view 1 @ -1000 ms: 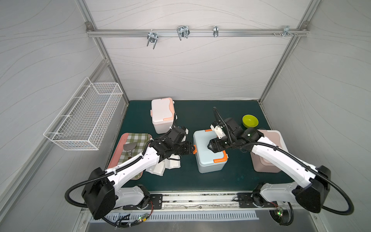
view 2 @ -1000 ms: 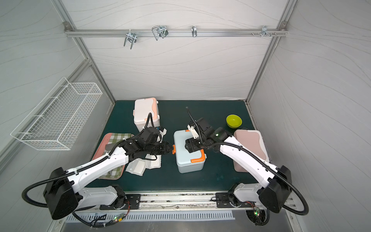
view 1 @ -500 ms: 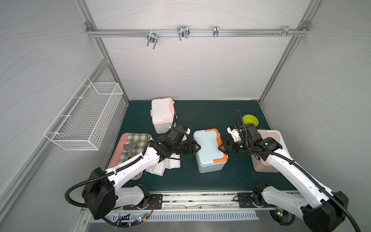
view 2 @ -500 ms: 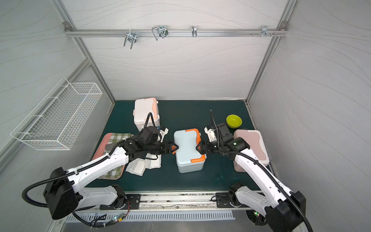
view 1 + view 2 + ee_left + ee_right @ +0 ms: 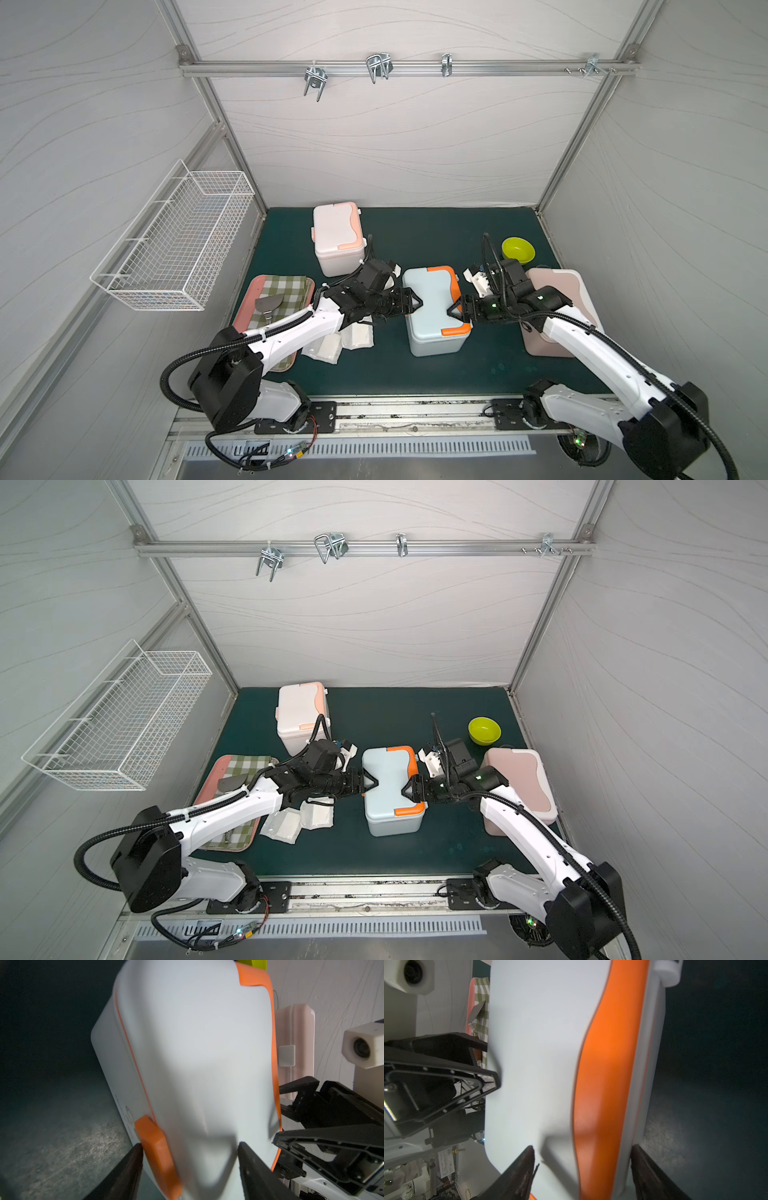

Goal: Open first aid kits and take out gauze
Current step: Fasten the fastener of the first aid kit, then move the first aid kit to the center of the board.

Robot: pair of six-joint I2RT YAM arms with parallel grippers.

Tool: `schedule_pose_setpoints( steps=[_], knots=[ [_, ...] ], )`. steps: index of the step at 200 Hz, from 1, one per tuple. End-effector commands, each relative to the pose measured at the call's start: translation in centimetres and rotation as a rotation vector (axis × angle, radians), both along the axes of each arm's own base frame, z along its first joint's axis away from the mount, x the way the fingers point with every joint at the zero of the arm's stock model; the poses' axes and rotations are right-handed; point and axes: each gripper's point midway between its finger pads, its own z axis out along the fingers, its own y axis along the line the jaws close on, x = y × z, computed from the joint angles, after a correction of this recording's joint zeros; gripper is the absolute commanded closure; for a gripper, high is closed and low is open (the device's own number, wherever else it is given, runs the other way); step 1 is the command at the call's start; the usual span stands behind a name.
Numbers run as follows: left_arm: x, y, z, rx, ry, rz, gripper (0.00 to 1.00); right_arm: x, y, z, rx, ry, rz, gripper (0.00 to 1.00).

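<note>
The pale blue first aid kit with orange trim stands mid-mat, lid down. My left gripper is open at its left edge. One finger lies over the lid and one beside the orange clasp, as the left wrist view shows. My right gripper is open at the right edge, straddling the orange handle strip. Gauze pouches lie on the mat under my left arm, also in the other top view. The white kit stands behind and the pink kit to the right.
A pink tray with checked cloth and a spatula lies at the left. A green bowl sits at the back right. A wire basket hangs on the left wall. Walls close in on three sides.
My right arm has swung from above the blue kit out to its right side and come in over that edge. My left gripper has opened wider and stayed at the left edge.
</note>
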Motion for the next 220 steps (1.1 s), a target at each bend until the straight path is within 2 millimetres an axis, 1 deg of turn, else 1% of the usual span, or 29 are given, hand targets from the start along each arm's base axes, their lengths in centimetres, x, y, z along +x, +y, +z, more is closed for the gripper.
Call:
schedule_pose_setpoints(
  steps=[1,16,28,40,51,65,81,98,112,135,150,152,167,185,197,212,220],
  knots=[
    [0.9,-2.3,2.0,-0.093,-0.042,-0.034,0.28,0.3,1.4,0.9,0.073,-0.015,0.030,0.28],
    [1.2,-2.6,2.0,-0.099,-0.043,-0.034,0.29,0.6,1.5,0.8,0.071,-0.016,0.025,0.28],
    [1.4,-2.7,2.1,-0.098,-0.049,-0.033,0.28,1.0,1.3,0.7,0.057,-0.019,0.010,0.26],
    [1.6,-2.5,2.0,-0.081,-0.055,-0.026,0.26,1.4,0.8,0.6,0.022,-0.026,-0.012,0.21],
    [1.8,-1.9,1.8,-0.057,-0.066,-0.013,0.22,1.8,0.1,0.9,-0.018,-0.048,-0.031,0.15],
    [1.7,-1.0,1.6,-0.032,-0.073,0.003,0.15,2.2,-0.7,1.6,-0.053,-0.086,-0.056,0.07],
    [1.4,0.1,1.5,-0.014,-0.078,0.018,0.09,2.1,-1.6,2.5,-0.082,-0.122,-0.068,0.01],
    [0.9,1.0,1.7,-0.003,-0.082,0.033,0.05,1.6,-2.3,3.5,-0.093,-0.153,-0.075,0.01],
    [0.3,1.8,2.2,0.008,-0.094,0.038,0.04,0.7,-2.1,4.5,-0.070,-0.179,-0.048,0.01],
    [-0.6,3.3,3.6,0.016,-0.137,0.054,0.04,-1.5,-1.1,5.8,-0.079,-0.244,0.042,0.01],
    [-1.1,4.8,4.6,0.032,-0.183,0.081,0.04,-3.7,0.4,6.4,-0.073,-0.284,0.141,0.02],
    [-1.1,5.0,4.4,0.041,-0.186,0.087,0.04,-4.0,0.6,6.5,-0.071,-0.289,0.154,0.02],
    [-1.6,6.8,5.1,0.059,-0.236,0.133,0.04,-6.4,2.0,6.6,-0.074,-0.321,0.259,0.03],
    [-2.2,8.5,6.0,0.057,-0.294,0.177,0.04,-9.7,3.9,6.2,-0.073,-0.339,0.401,0.05],
    [-2.6,9.7,6.5,0.052,-0.330,0.211,0.04,-11.9,5.1,5.6,-0.059,-0.324,0.482,0.07],
    [-3.1,11.2,6.9,0.059,-0.367,0.250,0.04,-14.1,6.8,4.6,-0.036,-0.291,0.551,0.11],
    [-3.3,11.9,7.1,0.065,-0.385,0.271,0.04,-14.9,7.8,3.9,-0.023,-0.272,0.572,0.13]
  ],
)
